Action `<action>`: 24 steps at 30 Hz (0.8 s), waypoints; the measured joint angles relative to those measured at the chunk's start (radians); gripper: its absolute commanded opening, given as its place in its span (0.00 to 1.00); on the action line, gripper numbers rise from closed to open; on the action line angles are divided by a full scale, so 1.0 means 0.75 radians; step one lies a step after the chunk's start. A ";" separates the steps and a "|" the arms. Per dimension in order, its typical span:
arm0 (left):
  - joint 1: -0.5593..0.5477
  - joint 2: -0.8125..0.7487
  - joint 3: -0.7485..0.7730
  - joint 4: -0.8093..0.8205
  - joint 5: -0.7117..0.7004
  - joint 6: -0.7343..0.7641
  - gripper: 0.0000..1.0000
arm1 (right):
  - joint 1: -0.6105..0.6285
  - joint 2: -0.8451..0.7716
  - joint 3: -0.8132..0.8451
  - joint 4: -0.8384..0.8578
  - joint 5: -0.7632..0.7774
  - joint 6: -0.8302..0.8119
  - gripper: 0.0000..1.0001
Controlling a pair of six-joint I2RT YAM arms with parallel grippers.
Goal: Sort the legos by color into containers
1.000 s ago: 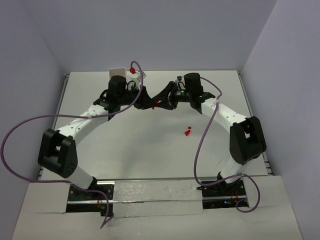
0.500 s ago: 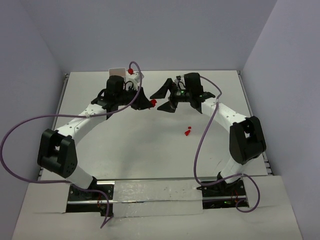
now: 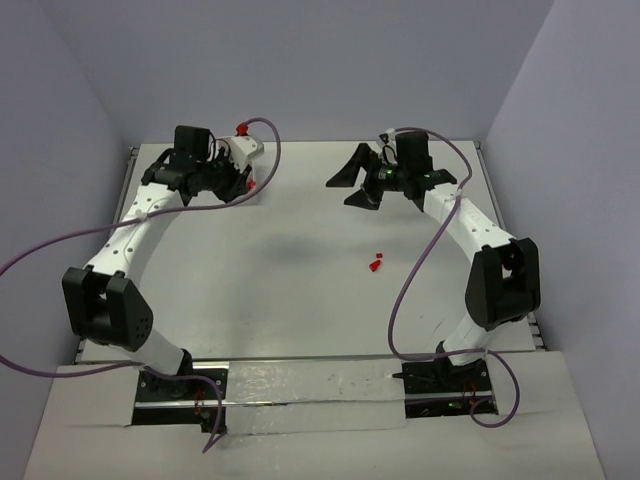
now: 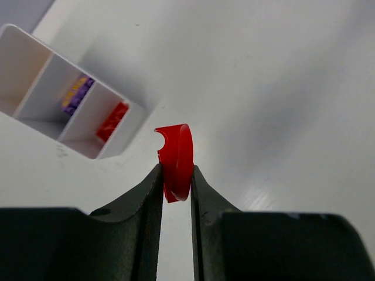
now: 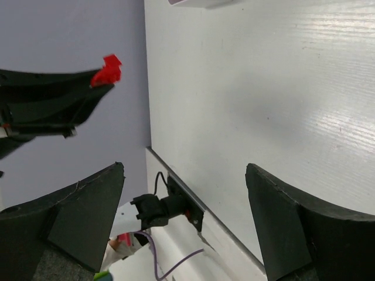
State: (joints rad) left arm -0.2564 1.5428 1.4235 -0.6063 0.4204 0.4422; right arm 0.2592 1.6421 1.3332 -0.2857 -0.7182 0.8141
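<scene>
Left wrist view: left gripper (image 4: 175, 172) clamps a red lego (image 4: 176, 153), tray (image 4: 126, 133) ahead-left of it; right gripper (image 5: 184, 170) gapes wide.

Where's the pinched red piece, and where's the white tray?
Red round plastic lego (image 4: 177, 159): left wrist view, its outer rim.
White three-compartment plastic tray (image 4: 130, 127): left wrist view, its end wall.
</scene>
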 measured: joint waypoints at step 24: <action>0.068 0.527 0.452 -0.177 -0.231 0.711 0.06 | -0.018 -0.003 0.004 -0.060 -0.002 -0.098 0.93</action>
State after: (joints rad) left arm -0.2056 1.9382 1.7627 -0.7391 0.2468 0.9755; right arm 0.2456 1.6402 1.3365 -0.3305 -0.7199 0.7409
